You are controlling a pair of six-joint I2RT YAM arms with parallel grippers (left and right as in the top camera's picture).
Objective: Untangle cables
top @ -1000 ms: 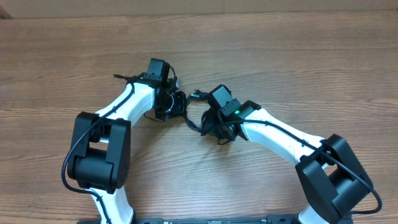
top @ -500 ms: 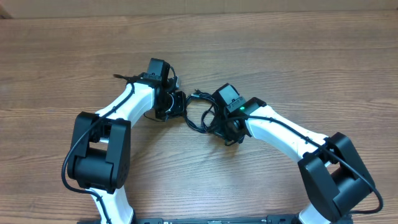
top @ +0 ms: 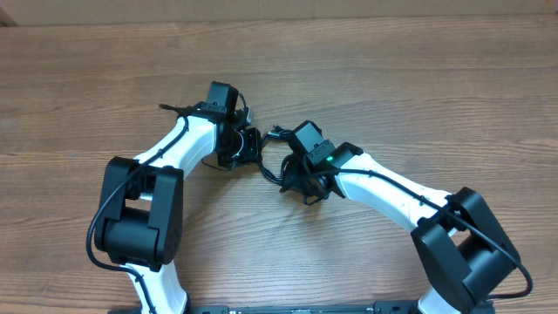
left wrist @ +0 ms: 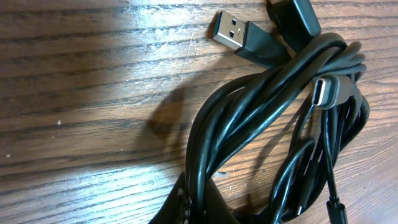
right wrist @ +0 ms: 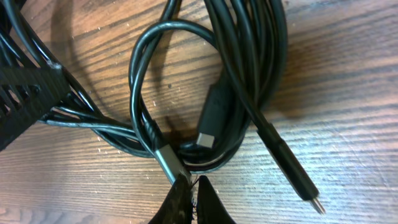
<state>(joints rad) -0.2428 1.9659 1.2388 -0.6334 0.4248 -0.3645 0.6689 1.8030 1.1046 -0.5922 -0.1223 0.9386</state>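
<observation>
**Overhead view.** The cables (top: 272,164) lay as one dark bundle near the middle of the bench (top: 418,78), well apart from every edge. The left gripper (top: 242,146) stood at the bundle's left side and the right gripper (top: 301,179) at its right side. Both were low over the bundle, and how the jaws stood could not be read from this view.

**Left wrist view.** Several strands ran in a tight coil down to the left gripper (left wrist: 189,208). It was fully closed, with strands apparently pinched between its tips. A USB-A plug (left wrist: 233,31) lay free on the wood beside the coil. A USB-C plug (left wrist: 326,92) rested on top of the coil.

**Right wrist view.** The right gripper (right wrist: 194,198) was fully closed, its tips meeting on the grey plug (right wrist: 166,160) of a thin cord that looped upward. A black plug (right wrist: 211,121) lay inside that loop. A long slim plug (right wrist: 292,171) pointed away from the loop. A dark ribbed part (right wrist: 25,81) at the frame's left edge, probably the other gripper, touched the strands.

**Hazards.**
- Because each gripper held a part of the same coil, pulling them apart would likely tighten the turns instead of freeing them.
- The grip on the small grey plug looked shallow, so a snag could pull it out.
- A free plug could catch inside a loop and drag the whole bundle across the bench.
</observation>
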